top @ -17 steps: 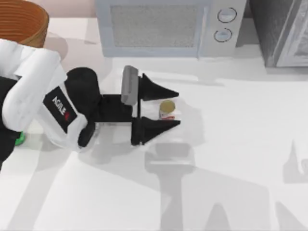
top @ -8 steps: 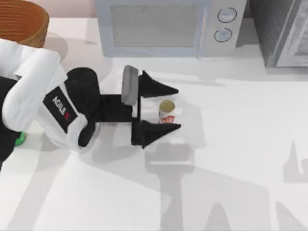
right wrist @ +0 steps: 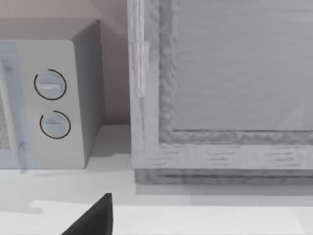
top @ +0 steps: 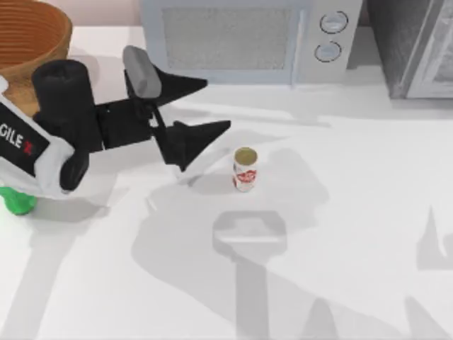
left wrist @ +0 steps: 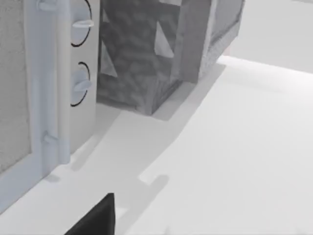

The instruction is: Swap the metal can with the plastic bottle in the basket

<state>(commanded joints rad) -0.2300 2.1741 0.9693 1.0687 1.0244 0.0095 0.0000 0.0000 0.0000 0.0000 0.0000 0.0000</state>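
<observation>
**Can on the table, bottle at the left edge: left gripper empty between them**

While the small white cylindrical metal can [top: 245, 169] with red markings and a dull gold-tan top stands upright on the bare white table [top: 340, 234] near its middle, nothing holds it. Just beside it, toward the far left, hangs the left gripper [top: 212, 106], its black fingers spread wide and empty, tips pointing to the right, short of the can. Nearer the left edge, the bright green plastic bottle [top: 15, 200] peeks from under the white left arm, resting on the table and not in the basket. At the far left corner sits the large round orange-brown wicker basket [top: 42, 35]. A pale grey microwave [top: 241, 39] lines the far edge.

The swap looks half done: can out, bottle not yet in. The next move likely calls for closing on the bottle and carrying it to the basket. The right gripper's state I cannot tell.
</observation>
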